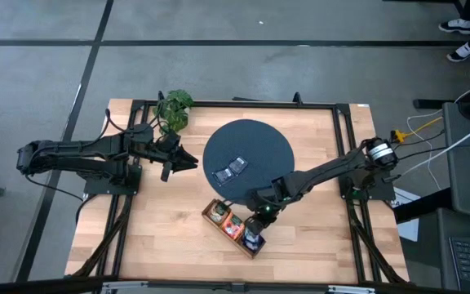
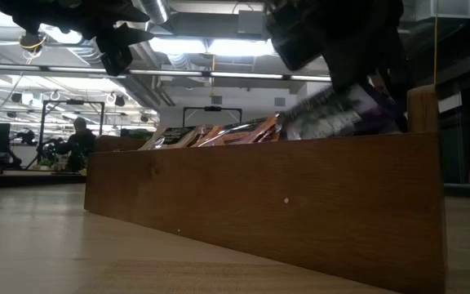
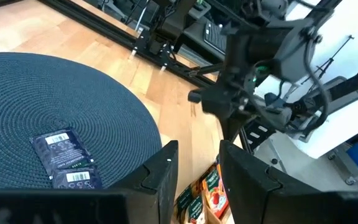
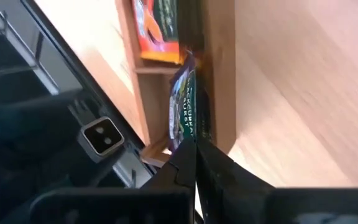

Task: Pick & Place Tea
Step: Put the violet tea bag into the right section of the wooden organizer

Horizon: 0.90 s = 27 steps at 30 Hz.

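Right pincer is down at the tray, over the end compartment farthest from the mat. Its fingers are pressed together on the top edge of a blue sachet — that sachet stands upright in the compartment, against the tray's long wall. The next compartment holds red-orange sachets; the low view shows more packets leaning in a row above the tray's front wall.

Two blue sachets lie flat on the mat, side by side, toward the tray side of its centre. The left wrist view shows them too, labels up, overlapping slightly.

Left pincer hangs just off the mat's edge on the side away from the right arm, jaws parted with nothing between them. It is well apart from the tray.

The plant sits just beyond the mat at the bench's far edge, near the left arm.
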Each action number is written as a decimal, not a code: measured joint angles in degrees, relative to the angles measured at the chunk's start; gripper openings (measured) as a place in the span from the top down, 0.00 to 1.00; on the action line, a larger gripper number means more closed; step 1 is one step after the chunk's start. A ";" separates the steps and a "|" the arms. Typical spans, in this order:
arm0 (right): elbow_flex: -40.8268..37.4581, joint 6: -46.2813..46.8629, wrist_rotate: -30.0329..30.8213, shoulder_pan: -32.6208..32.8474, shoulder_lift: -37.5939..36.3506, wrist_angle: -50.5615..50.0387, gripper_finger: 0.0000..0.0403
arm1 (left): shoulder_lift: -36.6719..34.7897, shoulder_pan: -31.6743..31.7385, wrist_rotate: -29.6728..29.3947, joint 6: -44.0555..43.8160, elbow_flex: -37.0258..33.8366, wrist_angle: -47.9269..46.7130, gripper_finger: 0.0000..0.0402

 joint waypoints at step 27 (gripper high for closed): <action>0.02 19.90 23.95 11.62 -2.85 -0.68 1.00 | 0.00 0.01 -0.02 0.03 0.00 -0.02 0.72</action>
